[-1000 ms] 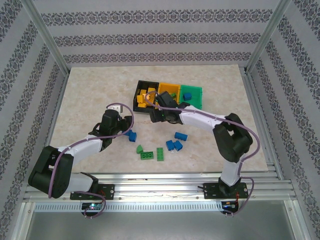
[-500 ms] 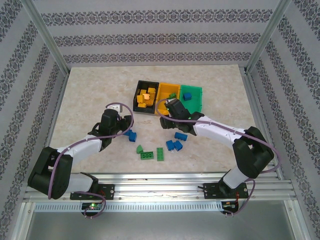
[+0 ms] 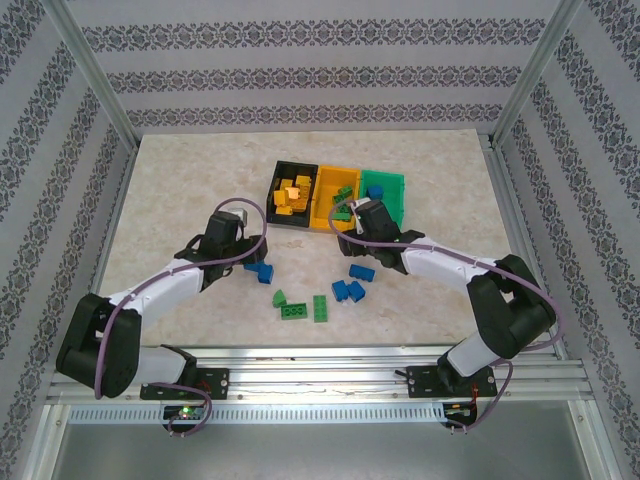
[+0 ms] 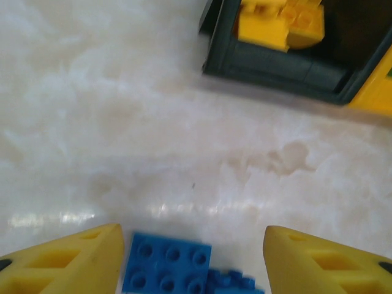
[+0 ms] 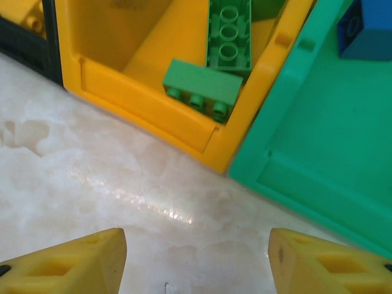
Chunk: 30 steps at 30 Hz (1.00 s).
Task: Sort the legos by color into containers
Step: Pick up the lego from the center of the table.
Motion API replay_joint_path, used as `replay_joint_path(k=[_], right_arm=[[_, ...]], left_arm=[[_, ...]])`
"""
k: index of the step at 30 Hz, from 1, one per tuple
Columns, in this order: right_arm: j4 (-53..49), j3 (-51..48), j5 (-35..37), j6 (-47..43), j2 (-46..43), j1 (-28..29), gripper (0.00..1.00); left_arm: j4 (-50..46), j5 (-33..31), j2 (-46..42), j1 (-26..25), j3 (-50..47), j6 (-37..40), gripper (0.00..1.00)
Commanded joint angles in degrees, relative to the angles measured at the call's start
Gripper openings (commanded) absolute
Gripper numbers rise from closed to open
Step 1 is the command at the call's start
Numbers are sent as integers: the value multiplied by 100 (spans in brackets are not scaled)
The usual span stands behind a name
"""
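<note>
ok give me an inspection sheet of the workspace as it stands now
surface: pale marbled tabletop, no spills seen
job's things: black bin holds yellow bricks; yellow-orange bin holds green bricks; green bin holds a blue brick; loose blue bricks and loose green bricks lie on the table nearer the arms
clutter: nothing seen
grippers: left hand open, a blue plate brick lying on the table below its fingers; right hand open and empty, over bare table in front of the yellow-orange and green bins
cables: purple cables run along both arms
surroundings: patterned walls, aluminium frame
</note>
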Motion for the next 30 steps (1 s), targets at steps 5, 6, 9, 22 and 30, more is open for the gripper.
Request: replay_joint_path(k=[5, 6, 9, 22, 30], right_arm=[[592, -291, -128, -121, -160, 144, 63], [622, -330, -90, -122, -176, 154, 63], [667, -382, -55, -122, -212, 155, 64], [747, -533, -78, -60, -401, 152, 64], [781, -562, -38, -69, -422, 154, 64]], left_arm=[[-1797, 136, 11, 98, 474, -502, 64], [-1819, 150, 91, 91, 525, -524, 64], [-1870, 172, 463, 93, 746, -576, 67], [-3388, -34, 2559, 80, 2202, 84, 69], [-3069, 217, 2724, -15, 2224, 38, 54]])
